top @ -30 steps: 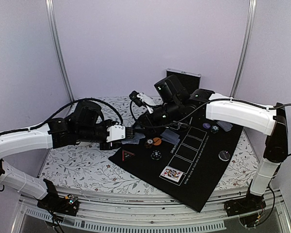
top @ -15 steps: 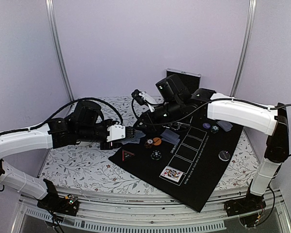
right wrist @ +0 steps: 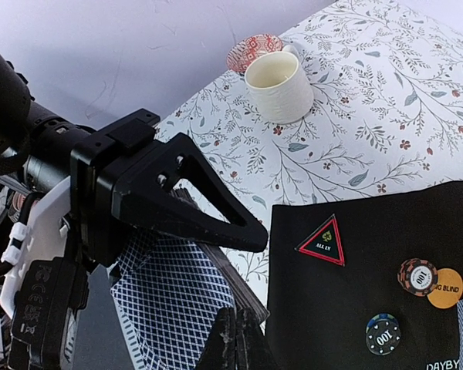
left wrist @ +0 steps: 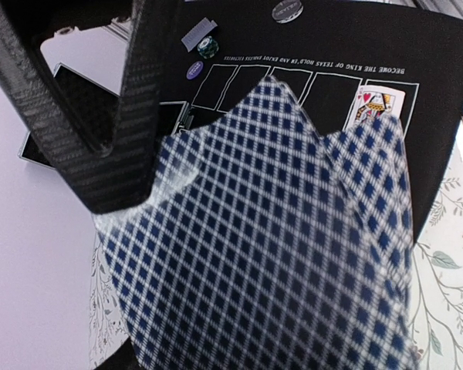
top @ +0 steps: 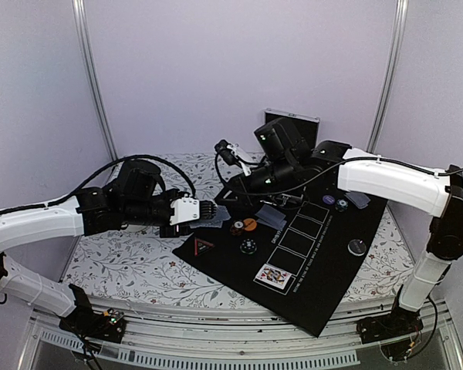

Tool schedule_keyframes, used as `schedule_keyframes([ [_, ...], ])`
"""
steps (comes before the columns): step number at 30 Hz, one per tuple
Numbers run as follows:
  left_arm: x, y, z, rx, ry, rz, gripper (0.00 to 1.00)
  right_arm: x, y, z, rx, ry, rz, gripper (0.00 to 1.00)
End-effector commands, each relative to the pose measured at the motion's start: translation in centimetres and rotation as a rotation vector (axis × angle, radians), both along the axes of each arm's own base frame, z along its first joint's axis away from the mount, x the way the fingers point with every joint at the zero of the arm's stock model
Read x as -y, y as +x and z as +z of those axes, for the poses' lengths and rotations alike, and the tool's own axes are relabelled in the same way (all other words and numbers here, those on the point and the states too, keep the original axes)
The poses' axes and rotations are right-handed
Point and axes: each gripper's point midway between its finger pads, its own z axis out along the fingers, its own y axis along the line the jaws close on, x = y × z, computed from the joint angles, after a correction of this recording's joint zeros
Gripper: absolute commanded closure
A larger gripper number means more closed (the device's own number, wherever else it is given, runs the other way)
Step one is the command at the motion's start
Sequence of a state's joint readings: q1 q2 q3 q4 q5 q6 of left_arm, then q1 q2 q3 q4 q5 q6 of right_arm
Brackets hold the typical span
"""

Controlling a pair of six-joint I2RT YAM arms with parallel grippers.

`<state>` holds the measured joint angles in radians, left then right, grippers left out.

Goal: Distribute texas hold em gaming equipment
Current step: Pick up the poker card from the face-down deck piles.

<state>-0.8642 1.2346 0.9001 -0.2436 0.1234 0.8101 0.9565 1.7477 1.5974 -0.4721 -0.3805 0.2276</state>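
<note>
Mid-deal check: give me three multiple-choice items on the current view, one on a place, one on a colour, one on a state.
1. The face-up card lies: A on the black mat; B on the floral cloth; C in the cup.
2. Border of the ALL IN triangle: A green; B red; C yellow.
3. The left gripper is: A open, empty; B shut on a chip; C shut on the cards.
1 A: it fills a printed box on the mat. 2 B: right wrist view shows red. 3 C: its fingers clamp the checked-back cards.
</note>
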Motion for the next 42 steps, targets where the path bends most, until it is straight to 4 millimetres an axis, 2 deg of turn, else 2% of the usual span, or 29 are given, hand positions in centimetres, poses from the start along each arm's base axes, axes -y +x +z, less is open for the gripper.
schedule_keyframes([
  [1, 0.5, -0.5, 1.4, 0.022, -0.053, -0.018, 0.52, 1.1, 0.4, 2.4, 0.004, 0.071, -0.047, 0.98],
  [6, 0.5, -0.5, 1.5, 0.023, -0.055, -0.019, 0.52, 1.4, 0.5, 3.1, 0.003, 0.107, -0.049, 0.98],
  [13, 0.5, -0.6, 1.4, 0.021, -0.054, -0.019, 0.52, 1.1, -0.1, 2.8, -0.019, 0.129, -0.022, 0.97],
  [20, 0.5, -0.6, 1.4, 0.022, -0.052, -0.019, 0.52, 0.6, -0.3, 1.8, -0.067, 0.139, -0.010, 0.87],
  [22, 0.5, -0.5, 1.4, 0.023, -0.052, -0.018, 0.52, 0.7, -0.2, 1.8, -0.066, 0.136, -0.020, 0.82],
  [32, 0.5, -0.6, 1.4, 0.022, -0.053, -0.021, 0.52, 1.4, 0.7, 0.6, -0.066, 0.080, -0.085, 0.47],
  [37, 0.5, -0.6, 1.4, 0.021, -0.054, -0.022, 0.52, 1.3, 0.4, 0.0, -0.084, 0.067, -0.074, 0.42],
  [42, 0.5, -0.6, 1.4, 0.021, -0.052, -0.021, 0.52, 0.7, -0.1, -1.0, -0.107, 0.053, -0.054, 0.32],
])
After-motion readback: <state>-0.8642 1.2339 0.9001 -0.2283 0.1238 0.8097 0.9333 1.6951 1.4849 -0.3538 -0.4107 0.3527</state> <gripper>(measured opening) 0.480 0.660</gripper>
